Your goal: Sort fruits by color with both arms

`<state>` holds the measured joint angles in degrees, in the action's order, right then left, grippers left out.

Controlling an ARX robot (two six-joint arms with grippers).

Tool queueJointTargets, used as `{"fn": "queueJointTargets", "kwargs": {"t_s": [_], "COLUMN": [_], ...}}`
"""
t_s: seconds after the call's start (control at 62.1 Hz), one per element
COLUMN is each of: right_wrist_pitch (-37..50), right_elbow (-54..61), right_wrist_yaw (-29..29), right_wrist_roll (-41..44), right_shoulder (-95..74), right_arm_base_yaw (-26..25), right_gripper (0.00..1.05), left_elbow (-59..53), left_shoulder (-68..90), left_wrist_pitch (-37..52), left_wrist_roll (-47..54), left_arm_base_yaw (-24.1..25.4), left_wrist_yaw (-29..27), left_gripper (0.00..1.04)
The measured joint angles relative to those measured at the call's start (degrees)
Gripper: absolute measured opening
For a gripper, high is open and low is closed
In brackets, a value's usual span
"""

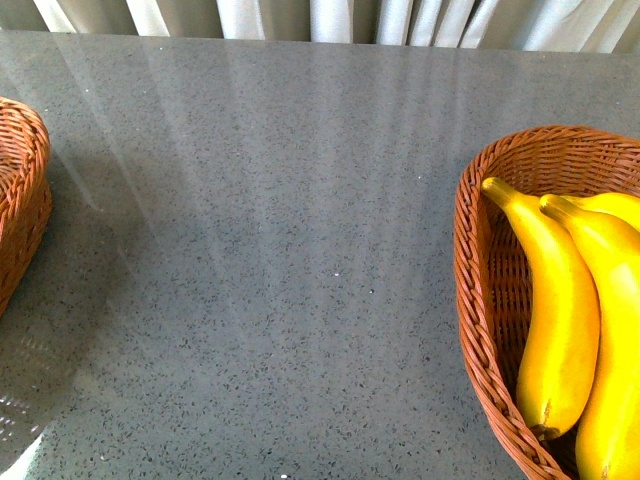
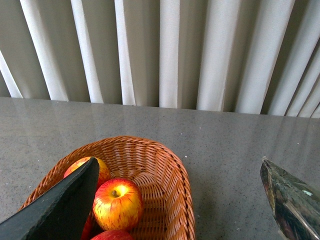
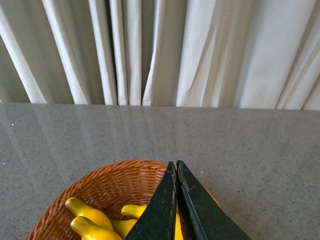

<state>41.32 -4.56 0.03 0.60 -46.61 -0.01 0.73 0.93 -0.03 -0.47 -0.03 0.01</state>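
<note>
Bananas [image 1: 560, 320] in basket [image 1: 475, 300] at 4 o'clock on table [image 1: 280, 250], right gripper [image 3: 177, 170] fingers together above them, left gripper [image 2: 177, 172] fingers apart over apples [image 2: 118, 202] in second basket [image 2: 172, 175].

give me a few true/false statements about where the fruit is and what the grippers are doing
1. The bananas lie in the basket on the right. True.
2. An apple sits loose on the grey table. False: the apples seen in the left wrist view are all inside the left basket, and no fruit lies on the table.
3. The right gripper has its jaws pressed together. True.
4. The left gripper is shut on an apple. False: its jaws are wide apart and hold nothing.
5. Apples and bananas share one basket. False: each basket shows one kind.
</note>
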Motion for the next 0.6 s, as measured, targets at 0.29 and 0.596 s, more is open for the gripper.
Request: {"fn": "queueJointTargets", "kwargs": {"t_s": [0.29,0.596], "right_wrist_pitch": [-3.02,-13.53], "right_elbow": [3.48,3.52], "right_wrist_yaw": [-0.09,-0.02], "right_wrist_roll": [-0.04,-0.04], "right_shoulder": [6.82,18.40], "right_arm_base_yaw": [0.00,0.00], "right_gripper": [0.02,0.02], "left_elbow": [0.00,0.00], "left_shoulder": [0.00,0.00], "left_wrist_pitch": [0.00,0.00], "left_wrist_roll": [0.00,0.00], "left_arm_base_yaw": [0.00,0.00], "left_wrist_yaw": [0.00,0.00], "left_gripper": [0.96,0.96]}}
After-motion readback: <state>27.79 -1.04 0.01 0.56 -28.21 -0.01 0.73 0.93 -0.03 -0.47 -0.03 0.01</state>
